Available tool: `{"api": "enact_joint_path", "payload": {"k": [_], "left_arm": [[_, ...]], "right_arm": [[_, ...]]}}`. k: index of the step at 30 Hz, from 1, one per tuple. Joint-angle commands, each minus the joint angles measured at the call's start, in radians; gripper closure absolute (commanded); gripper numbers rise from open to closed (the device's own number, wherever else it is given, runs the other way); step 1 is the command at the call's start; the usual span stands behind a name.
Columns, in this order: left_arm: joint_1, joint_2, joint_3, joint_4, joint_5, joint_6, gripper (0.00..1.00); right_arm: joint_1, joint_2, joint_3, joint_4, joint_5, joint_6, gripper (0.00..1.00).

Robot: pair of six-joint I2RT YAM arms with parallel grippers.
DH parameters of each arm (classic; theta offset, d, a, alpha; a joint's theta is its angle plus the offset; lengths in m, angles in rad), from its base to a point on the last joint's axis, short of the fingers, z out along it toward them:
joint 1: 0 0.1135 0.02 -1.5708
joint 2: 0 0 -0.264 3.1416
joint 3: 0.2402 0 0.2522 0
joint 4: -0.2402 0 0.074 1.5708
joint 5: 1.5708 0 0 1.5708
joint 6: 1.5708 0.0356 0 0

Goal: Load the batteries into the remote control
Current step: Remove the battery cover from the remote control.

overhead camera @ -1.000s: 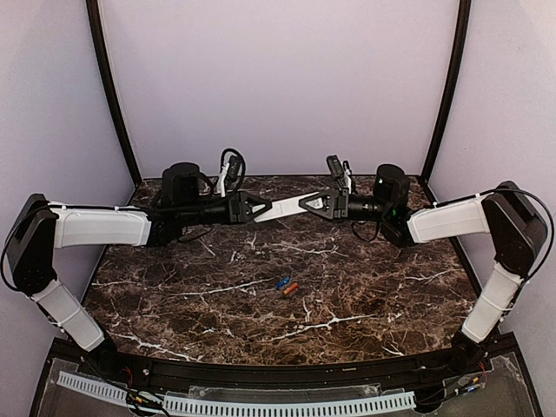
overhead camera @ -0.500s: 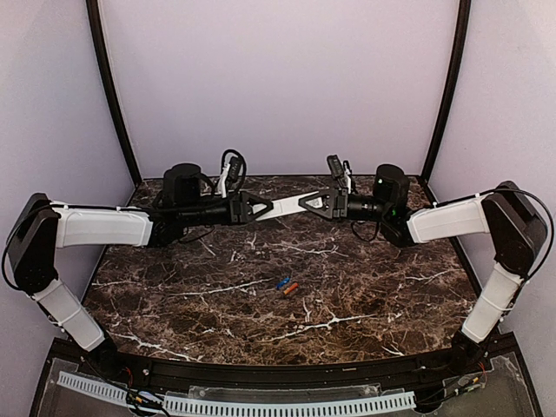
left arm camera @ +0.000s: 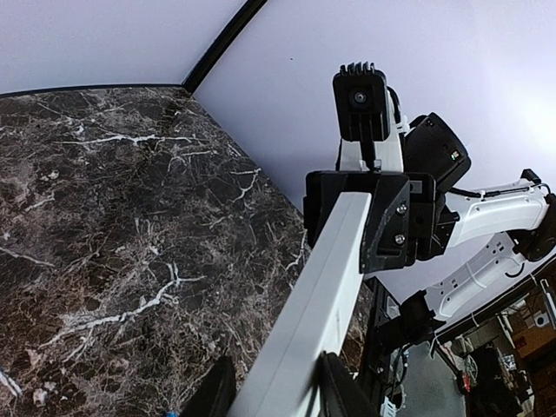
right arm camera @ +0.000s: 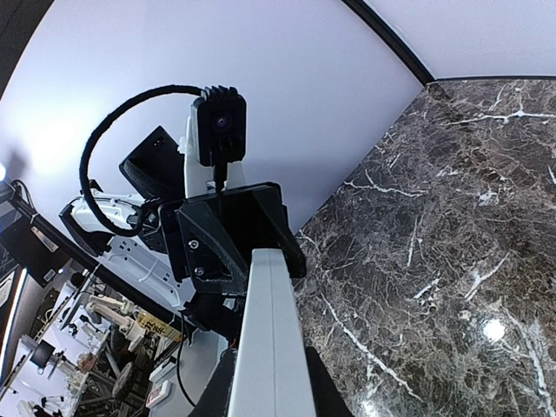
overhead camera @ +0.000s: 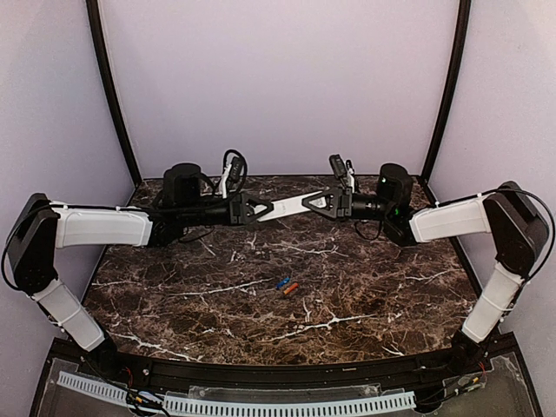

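Observation:
The remote control, a slim white bar, hangs level above the back of the table, held at both ends. My left gripper is shut on its left end and my right gripper on its right end. In the left wrist view the remote control runs from between my left gripper's fingers to the other gripper's black jaws. The right wrist view shows the same remote control from my right gripper. The batteries, one blue and one orange, lie side by side mid-table.
The dark marble table is walled by pale panels at the back and sides, with black posts at the back corners. Loose black cables loop above both wrists. The arms' bases sit along the near edge.
My left gripper has stayed in place on the remote, and about the same white stretch shows between the two grippers. The right gripper has shifted slightly right. The batteries have not moved.

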Motion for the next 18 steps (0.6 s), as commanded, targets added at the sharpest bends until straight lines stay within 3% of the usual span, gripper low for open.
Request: {"api": "enact_joint_path", "payload": {"k": [1,3,7,18], "left_arm": [[0.002,-0.011,-0.01,-0.09,-0.074,0.015,0.64],[0.002,-0.015,-0.013,-0.091,-0.079,0.018,0.56],[0.002,-0.009,0.0,-0.124,-0.089,0.028,0.56],[0.003,-0.019,-0.005,-0.117,-0.112,0.036,0.73]], "right_arm": [[-0.009,-0.052,-0.013,0.058,0.052,-0.012,1.0],[-0.009,-0.051,-0.012,0.057,0.048,-0.012,1.0],[-0.01,-0.04,-0.016,0.087,0.04,0.01,1.0],[-0.009,-0.043,-0.017,0.08,0.038,0.003,1.0]]}}
